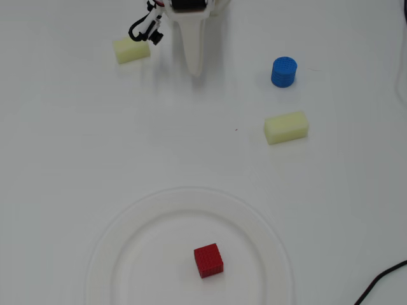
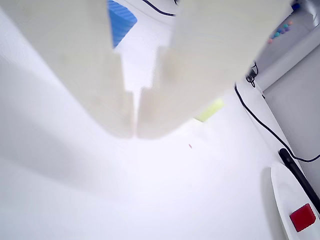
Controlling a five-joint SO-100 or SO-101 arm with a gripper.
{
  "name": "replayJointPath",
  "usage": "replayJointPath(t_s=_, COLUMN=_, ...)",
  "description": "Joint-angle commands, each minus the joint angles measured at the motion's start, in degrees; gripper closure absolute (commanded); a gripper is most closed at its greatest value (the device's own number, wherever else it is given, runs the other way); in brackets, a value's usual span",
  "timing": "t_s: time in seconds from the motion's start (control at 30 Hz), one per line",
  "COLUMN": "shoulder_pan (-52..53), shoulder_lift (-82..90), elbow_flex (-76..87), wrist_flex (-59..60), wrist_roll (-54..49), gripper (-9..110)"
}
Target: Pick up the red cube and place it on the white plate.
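Scattered across the white table [image 1: 63, 159] in the overhead view are two pale yellow blocks, one [image 1: 132, 50] at upper left just beside the arm's black cabling, the other [image 1: 286, 127] at right, below a single blue cylinder [image 1: 283, 72]. A black cable [image 1: 381, 283] curls into the lower right corner. None of these lies between the arm and the plate; that stretch of table is bare.

The gripper [image 1: 195, 68] sits at the top edge, its white fingers pressed together to a point and holding nothing; the wrist view shows the fingertips [image 2: 134, 132] meeting along a thin seam, with the blue cylinder [image 2: 120, 22] peeking behind them.

The one red cube [image 1: 208, 260] rests flat inside the white plate [image 1: 121, 222], slightly above and right of its centre, well apart from the gripper. In the wrist view the cube [image 2: 303, 217] and plate rim [image 2: 280, 185] appear at the lower right corner.
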Motion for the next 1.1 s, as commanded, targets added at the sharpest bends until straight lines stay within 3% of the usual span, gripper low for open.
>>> replayJointPath(t_s=0.0, shoulder_pan=0.35, shoulder_lift=0.44, elbow_flex=0.88, wrist_flex=-1.23, wrist_roll=-0.53, gripper=102)
replayJointPath(t_s=1.07, shoulder_pan=0.35, shoulder_lift=0.44, elbow_flex=0.88, wrist_flex=-1.23, wrist_roll=-0.62, gripper=99)
